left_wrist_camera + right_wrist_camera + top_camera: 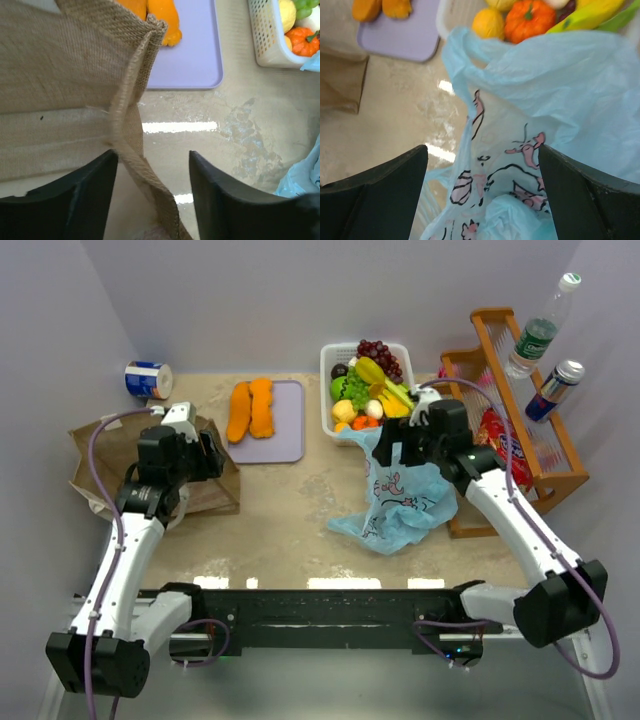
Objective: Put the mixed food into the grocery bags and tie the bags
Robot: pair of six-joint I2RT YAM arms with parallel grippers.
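Straddling the rim of the brown bag (135, 100), your left tool (152, 160) stands part-open, unclamped; your wide-open, empty right tool (482, 150) hovers over the blue bag (555, 75), mixed food (530, 20) at its twelve o'clock.

Bright overhead light leaves strip glare on the glossy table (290, 510); close-up edges blur.

Middle: bare desk (290, 510) lane running 6 to 12 o'clock.
9 o'clock: burlap bag (92, 455) blocks.
3 o'clock: blue plastic bag (405, 505), wooden rack (540, 495) beyond.
12 o'clock: cutting board (290, 425) and basket (327, 390) close the far end.
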